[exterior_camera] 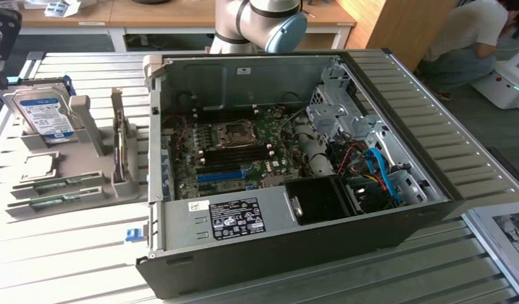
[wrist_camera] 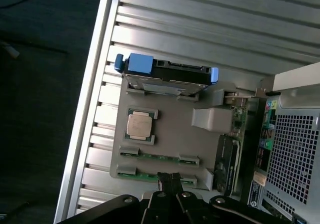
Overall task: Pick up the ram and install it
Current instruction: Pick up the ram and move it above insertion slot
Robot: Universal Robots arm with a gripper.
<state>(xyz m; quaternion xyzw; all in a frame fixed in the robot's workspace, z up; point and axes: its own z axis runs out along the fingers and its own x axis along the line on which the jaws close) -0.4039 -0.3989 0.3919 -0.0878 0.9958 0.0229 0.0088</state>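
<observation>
Hand (wrist_camera: 170,176) (fingers together) hangs pointed down over the ram (wrist_camera: 148,176) in the gray tray (wrist_camera: 175,136).

silver arm (exterior_camera: 239,24), pale blue joint cap (exterior_camera: 286,33), black gripper (wrist_camera: 169,177)

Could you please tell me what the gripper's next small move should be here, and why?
Probably open the jaws. The gripper hangs above the grey holder with its jaws shut and nothing between them, while the nearest ram stick lies in its slot beside a second ram stick. Shut jaws could not straddle the stick.
</observation>
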